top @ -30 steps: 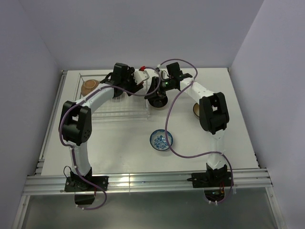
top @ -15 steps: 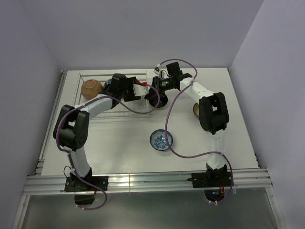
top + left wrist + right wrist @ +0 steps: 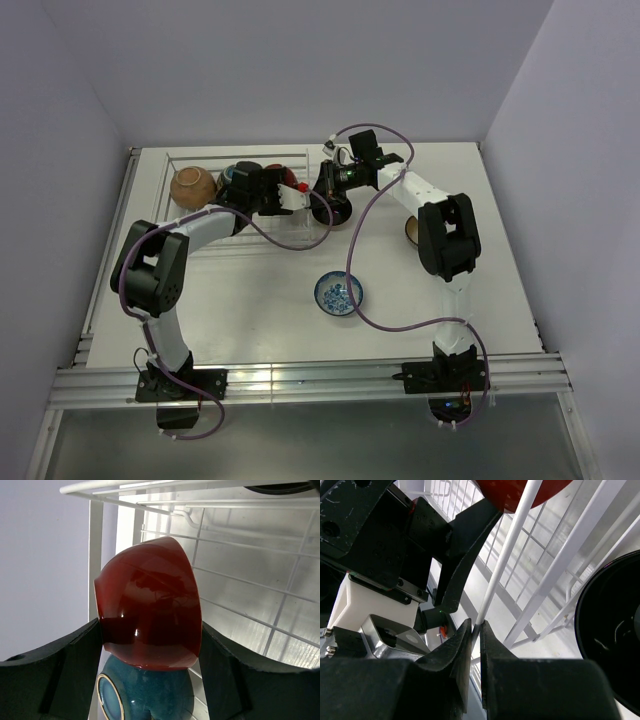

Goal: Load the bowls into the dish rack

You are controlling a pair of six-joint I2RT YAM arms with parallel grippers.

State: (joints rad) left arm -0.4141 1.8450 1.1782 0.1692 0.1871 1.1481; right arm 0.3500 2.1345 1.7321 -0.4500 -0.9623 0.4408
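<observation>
The left gripper (image 3: pixel 150 632) is clamped on the red bowl (image 3: pixel 147 600). One dark finger presses on each side of the bowl, near its rim. The bowl is held on its side above the grid bottom of the dish rack (image 3: pixel 506 565), with its glossy red outside toward the wrist camera. Directly under it in the left wrist view is a teal bowl (image 3: pixel 150 695), and the red bowl seems to touch it.

In the top view a tan-brown bowl (image 3: pixel 192 184) stands in the left part of the rack, with the teal bowl beside it and the red bowl further to the right.

The right gripper (image 3: pixel 476 630) has its fingers almost together, and they pinch one thin white wire at the right end of the rack. The black bowl (image 3: pixel 336 209) is just beside this end; whether it touches the wire one cannot tell.

The blue-and-white bowl (image 3: pixel 339 293) sits alone on the tabletop (image 3: pixel 250 300), well apart from the rack. Another tan bowl (image 3: pixel 409 232) is partly hidden behind the right arm.
</observation>
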